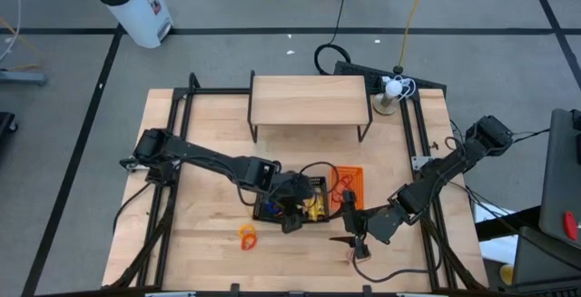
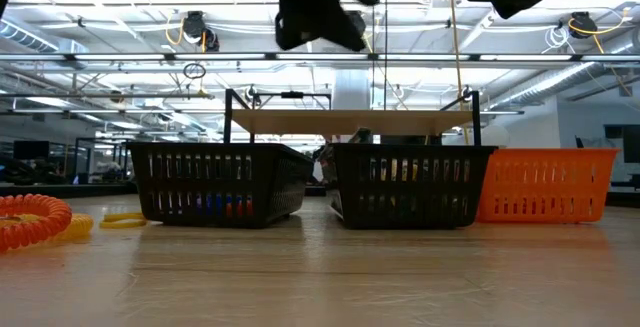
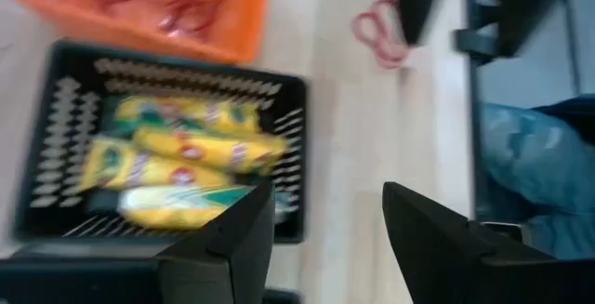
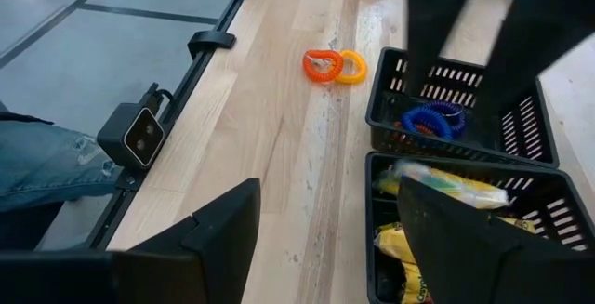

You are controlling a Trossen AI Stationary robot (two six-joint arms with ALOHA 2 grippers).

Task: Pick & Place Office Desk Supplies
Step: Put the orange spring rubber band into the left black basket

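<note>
**Left gripper parted above the yellow packets**

The left gripper [image 3: 321, 234] hangs fingers apart, empty, over the black basket [image 3: 288, 99], presumably having dropped a yellow packet [image 3: 200, 146] there. At three o'clock the right gripper [image 1: 356, 233] waits open near a red band [image 3: 376, 34].

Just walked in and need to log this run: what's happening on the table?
The robot is sorting desk supplies into baskets. The left end effector hangs open above the black basket of yellow packets, holding nothing. The right end effector waits open nearby. A red band and orange and yellow coils lie loose on the table.
</note>
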